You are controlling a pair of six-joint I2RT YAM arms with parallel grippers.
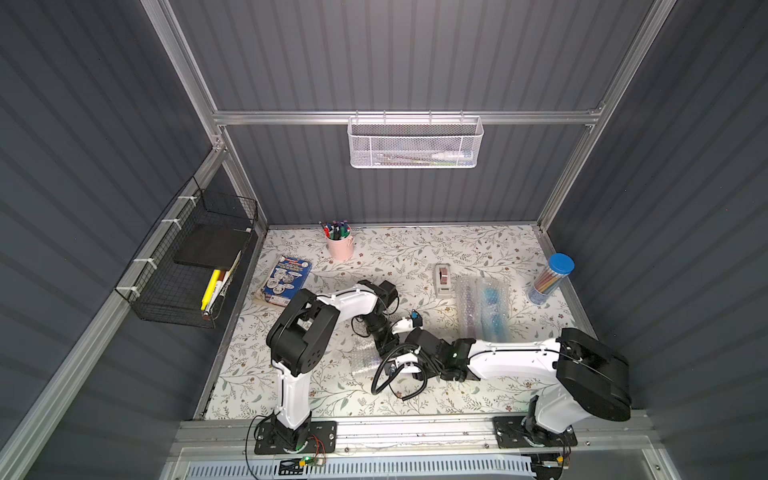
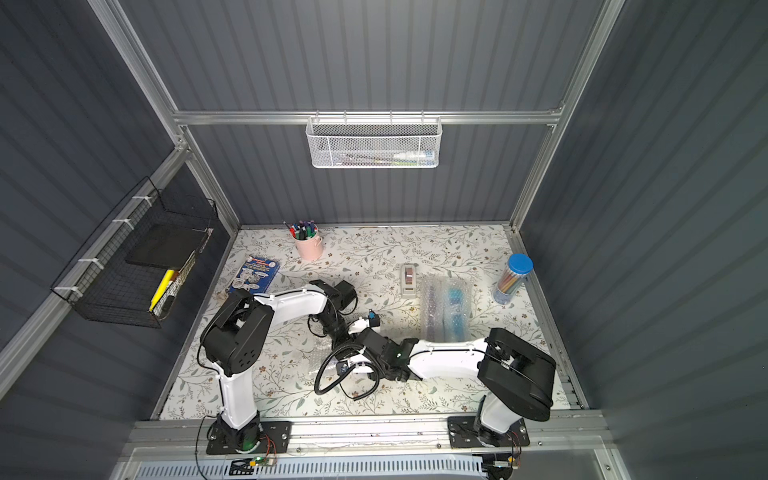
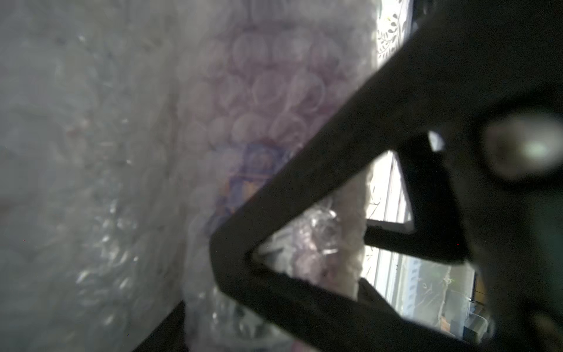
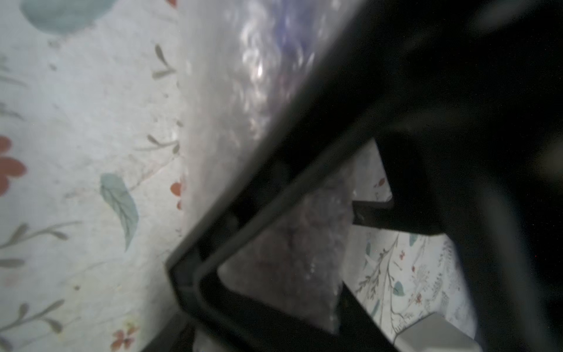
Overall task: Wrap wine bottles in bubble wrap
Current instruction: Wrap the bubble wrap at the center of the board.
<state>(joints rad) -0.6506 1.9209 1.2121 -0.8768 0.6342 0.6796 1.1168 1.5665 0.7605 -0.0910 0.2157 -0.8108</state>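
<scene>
Left pincer [image 3: 195, 292] and right pincer [image 4: 173, 304], both at bubble wrap [image 3: 91, 152] covering a purple bottle [image 3: 259, 91] on the counter [image 1: 457, 399]; whether apart or clamped, I cannot tell.

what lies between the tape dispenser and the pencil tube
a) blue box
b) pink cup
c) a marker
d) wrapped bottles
d: in a top view the wrapped bottles, one purple and one blue, lie side by side between the tape dispenser and the pencil tube.
</scene>
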